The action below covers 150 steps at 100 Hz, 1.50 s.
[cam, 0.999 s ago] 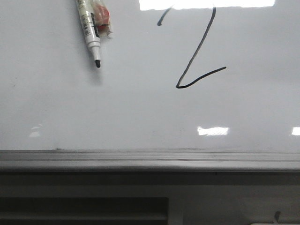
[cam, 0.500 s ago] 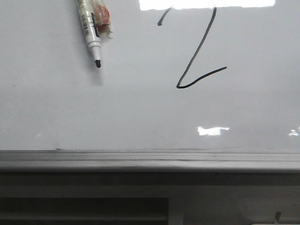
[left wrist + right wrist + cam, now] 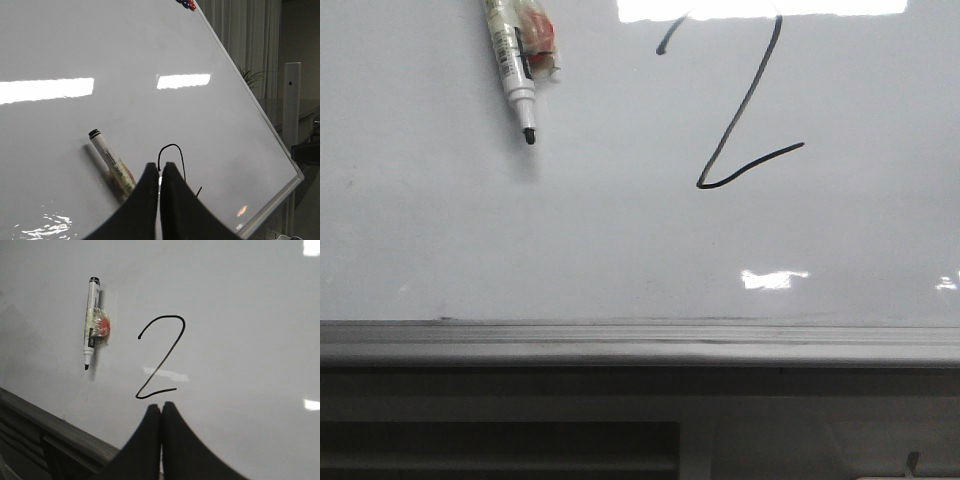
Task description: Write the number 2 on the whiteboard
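Note:
The whiteboard [image 3: 470, 250] fills the front view, glossy and pale. A black number 2 [image 3: 740, 110] is drawn on it, its curved top cut off by the frame edge. The whole number 2 [image 3: 161, 356] shows in the right wrist view. A white marker pen [image 3: 512, 62] with a black tip clings to the board left of the 2, a red-and-clear holder beside it. My left gripper [image 3: 160, 167] is slightly open with nothing in it, away from the whiteboard [image 3: 75, 45], the marker pen [image 3: 111, 162] and the top of the number 2 [image 3: 170, 155] beyond its tips. My right gripper [image 3: 161, 407] is shut and empty, below the 2.
A grey ledge [image 3: 640, 340] runs along the board's lower edge. Coloured magnets [image 3: 186, 4] sit at a far corner of the board. A curtain and a plant [image 3: 250, 77] stand beyond the board's edge.

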### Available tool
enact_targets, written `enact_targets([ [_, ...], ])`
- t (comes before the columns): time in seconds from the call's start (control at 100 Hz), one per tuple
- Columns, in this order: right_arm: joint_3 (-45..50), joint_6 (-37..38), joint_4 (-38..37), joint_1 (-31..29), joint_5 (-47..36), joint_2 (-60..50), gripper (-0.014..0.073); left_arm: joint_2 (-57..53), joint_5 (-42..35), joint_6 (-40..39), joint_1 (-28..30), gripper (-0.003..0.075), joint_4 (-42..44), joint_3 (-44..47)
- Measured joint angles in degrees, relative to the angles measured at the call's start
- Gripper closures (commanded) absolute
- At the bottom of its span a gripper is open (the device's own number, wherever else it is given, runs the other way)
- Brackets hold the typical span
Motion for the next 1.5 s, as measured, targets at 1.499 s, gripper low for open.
enact_targets([
  [1.499,0.0,0.0,0.0,0.0,0.0,0.0,0.0641,-1.67,-7.95,-73.15,35.03,0.074,73.68,14.34],
])
